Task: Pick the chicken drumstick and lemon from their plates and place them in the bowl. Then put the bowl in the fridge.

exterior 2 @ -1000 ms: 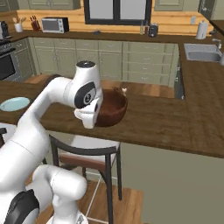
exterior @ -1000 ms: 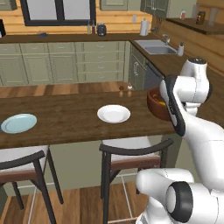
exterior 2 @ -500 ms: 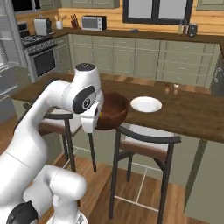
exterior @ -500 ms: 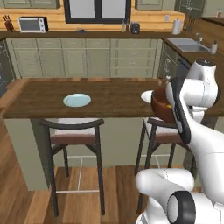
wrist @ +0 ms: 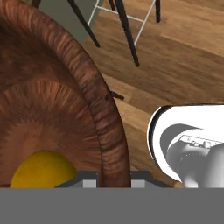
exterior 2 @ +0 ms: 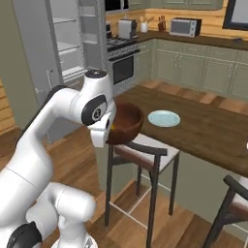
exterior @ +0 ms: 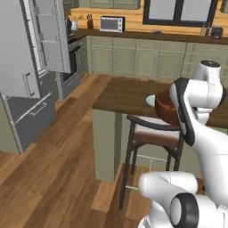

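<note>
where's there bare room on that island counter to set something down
Bare wood lies on the counter right of the light blue plate, and between that plate and the near corner. In the left base view, the corner left of the bowl is free. The held bowl crowds the edge above the stool.

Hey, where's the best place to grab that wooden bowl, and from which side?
Probably the rim wall, from above, one finger inside and one outside. The bowl is deep and about plate-wide, too broad to span, while its upright rim is thin enough to pinch. In the hand view the gripper is already shut on the rim that way, with the lemon lying in the bottom, so keep it level.
</note>
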Motion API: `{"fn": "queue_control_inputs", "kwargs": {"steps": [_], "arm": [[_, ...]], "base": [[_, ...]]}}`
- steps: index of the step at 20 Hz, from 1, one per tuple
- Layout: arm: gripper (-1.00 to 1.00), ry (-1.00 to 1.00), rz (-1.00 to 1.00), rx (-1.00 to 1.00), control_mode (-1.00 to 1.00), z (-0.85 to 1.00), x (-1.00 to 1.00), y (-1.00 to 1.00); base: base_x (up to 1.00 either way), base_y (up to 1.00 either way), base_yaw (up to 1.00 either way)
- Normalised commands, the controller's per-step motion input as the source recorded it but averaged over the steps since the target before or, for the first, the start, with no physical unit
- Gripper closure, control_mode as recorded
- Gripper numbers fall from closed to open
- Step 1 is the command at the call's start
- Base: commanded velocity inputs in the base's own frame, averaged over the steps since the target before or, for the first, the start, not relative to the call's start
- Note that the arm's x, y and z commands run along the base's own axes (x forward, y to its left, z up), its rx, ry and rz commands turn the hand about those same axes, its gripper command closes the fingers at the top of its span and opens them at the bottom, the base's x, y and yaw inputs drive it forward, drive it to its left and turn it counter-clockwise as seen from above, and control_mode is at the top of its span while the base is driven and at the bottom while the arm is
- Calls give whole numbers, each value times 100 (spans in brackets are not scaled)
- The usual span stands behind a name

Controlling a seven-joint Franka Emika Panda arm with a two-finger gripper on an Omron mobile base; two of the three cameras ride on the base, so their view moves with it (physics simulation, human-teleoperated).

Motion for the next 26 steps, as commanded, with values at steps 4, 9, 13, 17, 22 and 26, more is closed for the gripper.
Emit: {"fn": "queue_control_inputs", "kwargs": {"steps": [4, 9, 13, 17, 22, 26], "arm": [[100, 0, 0, 0, 100, 0, 0, 0], [100, 0, 0, 0, 100, 0, 0, 0], [100, 0, 0, 0, 100, 0, 0, 0], [100, 0, 0, 0, 100, 0, 0, 0], [100, 0, 0, 0, 100, 0, 0, 0], [100, 0, 0, 0, 100, 0, 0, 0]], "base": [[67, 92, 27], [81, 95, 1], [70, 95, -17], [57, 93, -26], [55, 54, -40], [64, 18, -39]]}}
